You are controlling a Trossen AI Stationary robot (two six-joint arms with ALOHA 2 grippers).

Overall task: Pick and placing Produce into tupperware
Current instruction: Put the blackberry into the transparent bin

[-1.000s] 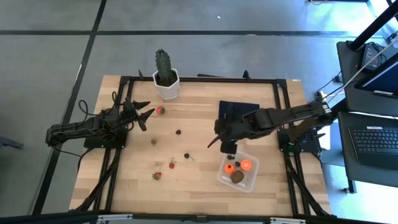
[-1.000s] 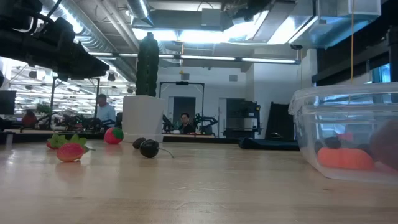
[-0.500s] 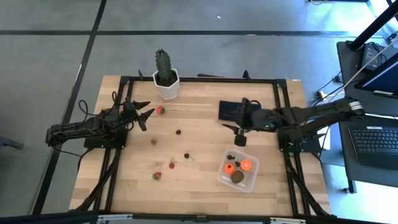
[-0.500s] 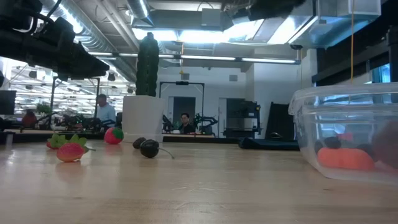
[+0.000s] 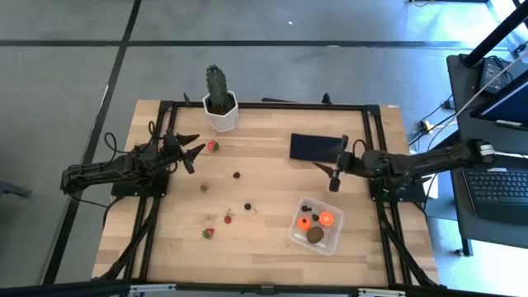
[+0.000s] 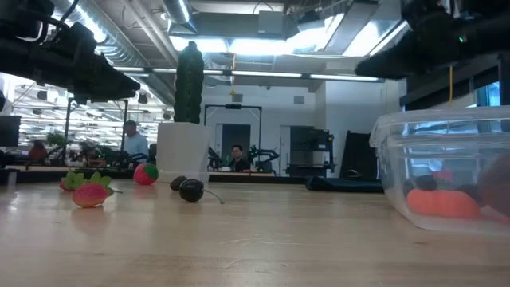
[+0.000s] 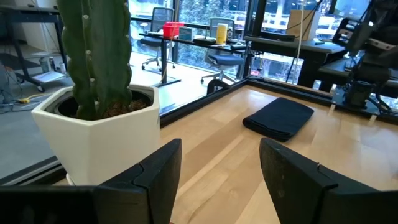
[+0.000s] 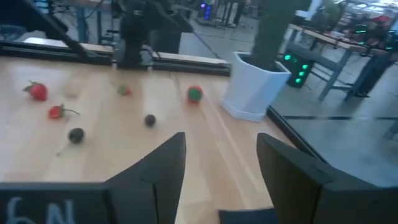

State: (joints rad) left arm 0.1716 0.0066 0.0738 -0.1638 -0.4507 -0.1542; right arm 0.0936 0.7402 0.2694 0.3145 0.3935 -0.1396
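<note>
The clear tupperware (image 5: pixel 317 224) (image 6: pixel 446 171) stands near the table's near-right part and holds two orange balls (image 5: pixel 315 220), a brown kiwi (image 5: pixel 315 235) and small dark berries (image 5: pixel 307 208). Red strawberries (image 5: pixel 213 146) (image 5: pixel 228 219) (image 5: pixel 208 233) and dark berries (image 5: pixel 237 175) (image 5: pixel 247 206) lie loose on the wood at mid-left. My right gripper (image 5: pixel 337 163) (image 8: pixel 217 174) hangs open above the table, far of the tupperware, beside the black rectangle. My left gripper (image 5: pixel 195 153) (image 7: pixel 217 180) waits open at the left, next to the far strawberry.
A green cactus in a white pot (image 5: pixel 220 106) (image 7: pixel 99 134) stands at the far edge. A flat black rectangle (image 5: pixel 316 147) (image 7: pixel 278 118) lies far right of centre. A small green-topped piece (image 5: pixel 204 188) lies mid-table. Bare wood runs along the near edge.
My right gripper has drawn back from over the tupperware's far-left corner toward the table's right and slightly far, turning about as it went, its fingers open throughout. The tupperware and the loose fruit have kept their places.
</note>
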